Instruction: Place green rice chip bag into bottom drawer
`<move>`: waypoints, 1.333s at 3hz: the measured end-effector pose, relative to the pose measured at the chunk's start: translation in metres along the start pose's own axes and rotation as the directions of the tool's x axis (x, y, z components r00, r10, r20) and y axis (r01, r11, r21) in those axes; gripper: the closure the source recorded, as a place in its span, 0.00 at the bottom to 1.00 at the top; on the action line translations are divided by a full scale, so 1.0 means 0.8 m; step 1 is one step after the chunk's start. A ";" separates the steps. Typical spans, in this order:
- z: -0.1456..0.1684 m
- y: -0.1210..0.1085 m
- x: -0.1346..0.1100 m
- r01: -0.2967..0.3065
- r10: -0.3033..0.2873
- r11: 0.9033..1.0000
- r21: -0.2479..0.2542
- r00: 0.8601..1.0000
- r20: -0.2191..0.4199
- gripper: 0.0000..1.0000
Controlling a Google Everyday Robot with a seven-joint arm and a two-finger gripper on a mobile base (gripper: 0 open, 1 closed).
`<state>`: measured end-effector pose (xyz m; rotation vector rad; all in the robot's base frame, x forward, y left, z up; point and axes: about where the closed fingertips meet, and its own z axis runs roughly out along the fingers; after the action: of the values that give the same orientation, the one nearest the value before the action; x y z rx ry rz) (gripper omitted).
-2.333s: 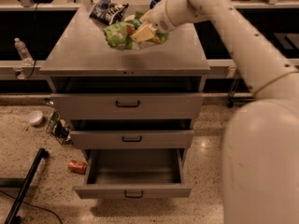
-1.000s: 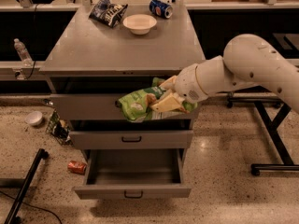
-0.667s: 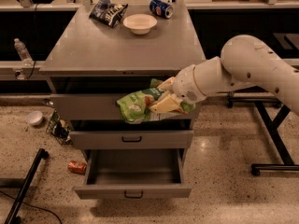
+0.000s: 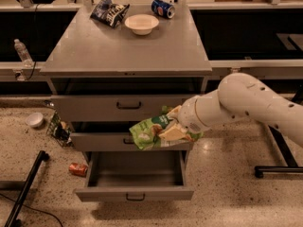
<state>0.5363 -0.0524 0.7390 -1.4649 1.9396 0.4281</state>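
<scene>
Lettering on the crinkly light-green rice chip bag (image 4: pixel 150 130) is unreadable. The claw (image 4: pixel 174 132), clamped on it, hangs above the open grey metal bottom drawer (image 4: pixel 135 175), its white arm (image 4: pixel 246 105) reaching from the right.

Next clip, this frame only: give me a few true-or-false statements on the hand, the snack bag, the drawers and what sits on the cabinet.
1. The hand grips the green rice chip bag. True.
2. The bottom drawer is pulled open. True.
3. The bag lies inside that drawer. False: it hangs in the hand in front of the middle drawer, above the open one.
4. A white bowl stands on the cabinet top. True.
5. The cabinet top holds nothing but the bowl. False: a dark chip bag and a blue can lie there too.
</scene>
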 end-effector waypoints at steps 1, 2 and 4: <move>0.002 0.024 0.021 -0.008 0.007 1.000 0.025 0.999 0.040 1.00; 0.046 0.016 0.052 -0.059 0.054 0.997 0.043 0.993 0.108 1.00; 0.065 0.011 0.054 -0.053 0.046 0.997 0.049 0.990 0.136 1.00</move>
<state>0.5374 -0.0490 0.6712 -1.3222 1.8693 0.4824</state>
